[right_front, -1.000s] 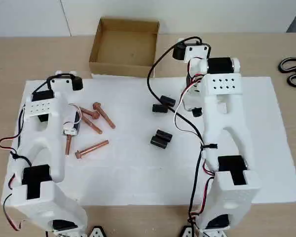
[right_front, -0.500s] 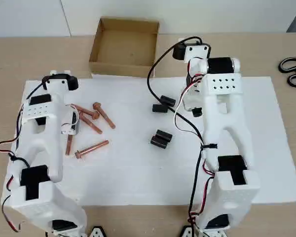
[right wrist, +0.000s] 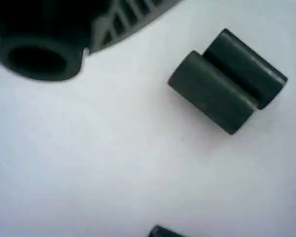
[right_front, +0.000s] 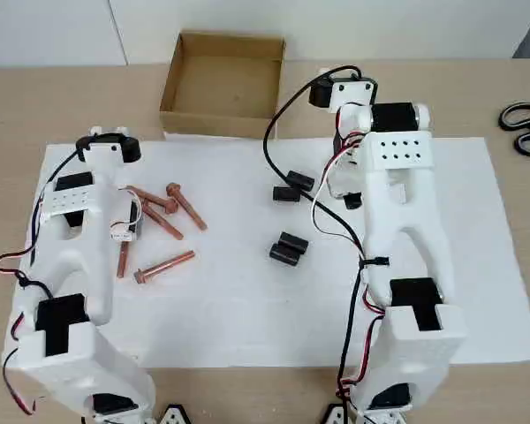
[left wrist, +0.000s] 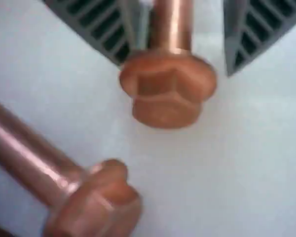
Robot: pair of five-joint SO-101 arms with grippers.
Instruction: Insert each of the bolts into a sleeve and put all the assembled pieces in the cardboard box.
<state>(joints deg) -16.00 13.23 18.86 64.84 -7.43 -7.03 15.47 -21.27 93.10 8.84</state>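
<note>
While the left gripper (left wrist: 176, 66) straddled a copper flange bolt (left wrist: 167, 91) at nine o'clock on the white sheet (right_front: 247, 309), its jaws stood slightly apart about the shank, not yet pinching. Stiff, smooth metal (probably slippery) would suit a mid-shank hold. A neighbouring bolt (left wrist: 64, 192) crowded close; free room lay toward three o'clock, the cardboard box (right_front: 223, 115) at eleven.

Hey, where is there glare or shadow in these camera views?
Left wrist view: glare streaks along the shank of the free bolt; right wrist view: faint shadow beside the two sleeves; high view: even light, soft shadows on the white sheet.
</note>
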